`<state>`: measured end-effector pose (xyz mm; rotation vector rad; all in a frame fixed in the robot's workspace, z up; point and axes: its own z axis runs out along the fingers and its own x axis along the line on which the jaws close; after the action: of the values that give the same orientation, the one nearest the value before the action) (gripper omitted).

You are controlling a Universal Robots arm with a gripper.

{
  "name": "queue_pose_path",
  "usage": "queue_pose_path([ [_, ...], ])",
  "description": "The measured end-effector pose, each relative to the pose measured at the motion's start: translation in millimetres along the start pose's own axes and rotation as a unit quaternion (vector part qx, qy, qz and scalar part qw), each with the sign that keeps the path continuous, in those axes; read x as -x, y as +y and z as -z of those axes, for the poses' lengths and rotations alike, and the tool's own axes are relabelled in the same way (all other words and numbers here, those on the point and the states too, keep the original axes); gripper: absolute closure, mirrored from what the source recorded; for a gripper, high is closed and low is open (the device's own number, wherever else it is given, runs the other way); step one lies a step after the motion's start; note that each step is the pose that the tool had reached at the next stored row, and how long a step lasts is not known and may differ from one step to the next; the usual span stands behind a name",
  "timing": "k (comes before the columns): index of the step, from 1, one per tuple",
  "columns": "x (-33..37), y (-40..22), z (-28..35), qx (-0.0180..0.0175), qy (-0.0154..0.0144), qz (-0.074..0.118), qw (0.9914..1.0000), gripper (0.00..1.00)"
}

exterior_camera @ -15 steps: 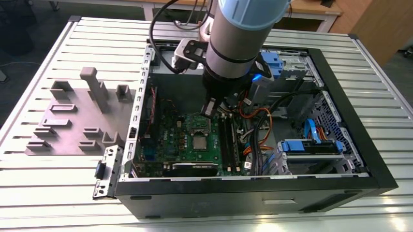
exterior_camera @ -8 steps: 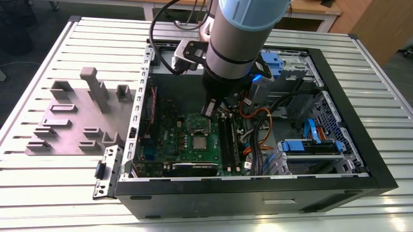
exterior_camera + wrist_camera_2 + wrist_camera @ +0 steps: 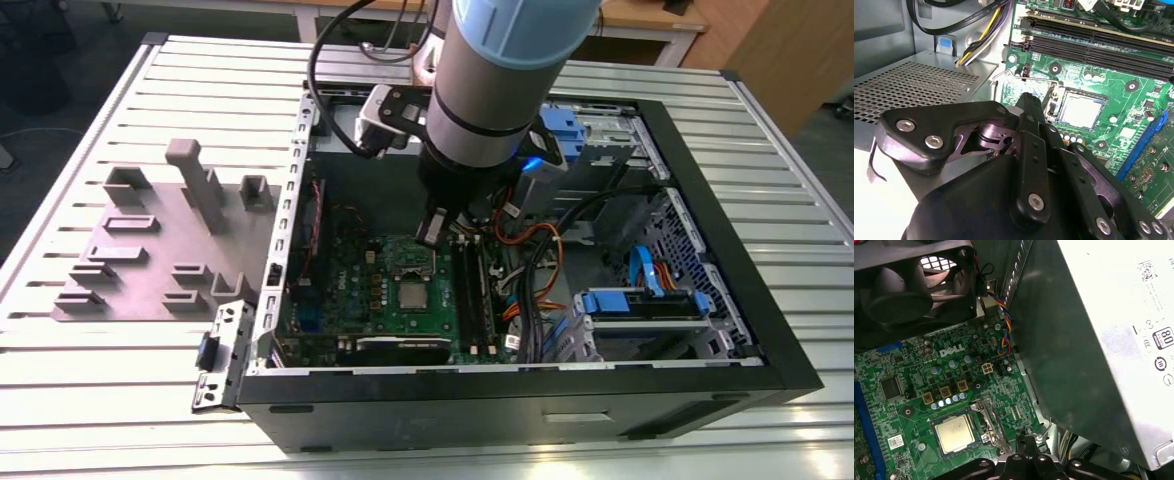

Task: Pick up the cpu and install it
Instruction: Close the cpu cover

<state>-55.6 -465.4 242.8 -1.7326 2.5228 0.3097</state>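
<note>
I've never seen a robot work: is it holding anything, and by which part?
Nothing is held: the cpu lies seated on the motherboard, apart from the shut gripper beside it.

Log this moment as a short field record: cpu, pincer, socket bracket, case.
cpu: lies flat in its socket on the green motherboard, top uncovered
pincer: shut, nothing seen in it, beside the socket, apart from the cpu
socket bracket: flipped open next to the cpu
computer case: side open, resting on a slatted table
</note>
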Motion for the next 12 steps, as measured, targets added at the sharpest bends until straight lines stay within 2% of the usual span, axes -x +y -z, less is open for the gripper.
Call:
queue_pose_path([
  [12, -2.1, -1.5, 0.6, 0.0, 0.0, 0.0, 1.0, 0.89],
])
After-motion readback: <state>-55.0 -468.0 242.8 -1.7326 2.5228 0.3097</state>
